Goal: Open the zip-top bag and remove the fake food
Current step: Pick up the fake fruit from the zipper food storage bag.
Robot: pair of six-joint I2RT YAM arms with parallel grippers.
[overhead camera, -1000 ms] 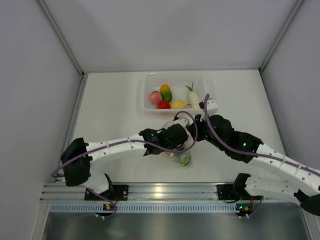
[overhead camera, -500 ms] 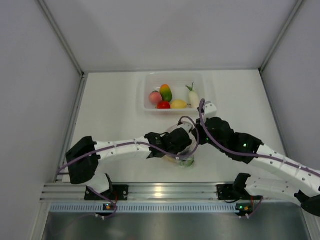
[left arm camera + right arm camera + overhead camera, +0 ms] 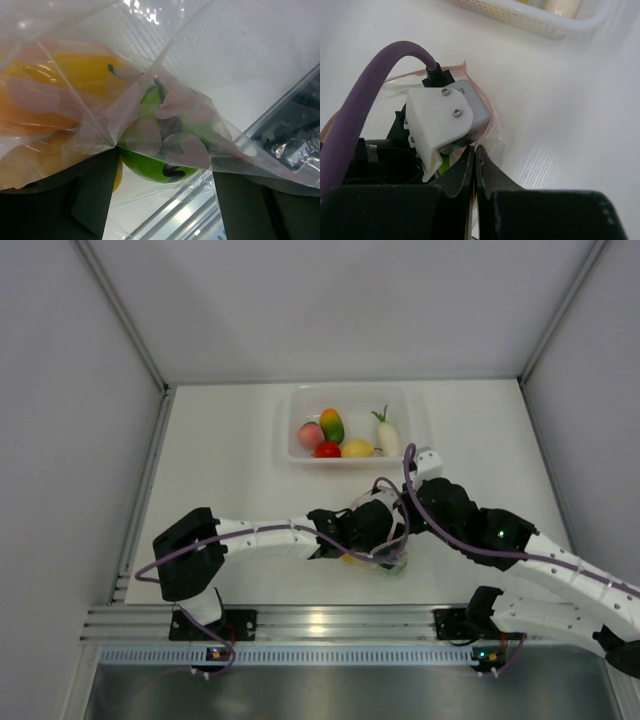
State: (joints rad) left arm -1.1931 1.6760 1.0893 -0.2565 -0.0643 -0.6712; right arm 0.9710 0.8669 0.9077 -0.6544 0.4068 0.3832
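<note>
Fake food (image 3: 150, 167) fills zip-top bag (image 3: 220, 145), right end effector (image 3: 475, 160) pinching it, left end effector (image 3: 165, 195) spread.

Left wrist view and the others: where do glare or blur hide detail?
Left wrist: glare streaks the zip-top bag, softening the green fruit behind it. Right wrist: purple cable blurred. Top external: even light, bright reflection on the metal rail.

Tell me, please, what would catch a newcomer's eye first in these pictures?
Toward the near side of the table, the crinkly zip-top bag is pinched at its pink-red edge by the shut right tool. The left tool stands open against the film, with green and yellow-orange fake food just beyond. At the far side, a clear tub holds more bright pieces.
</note>
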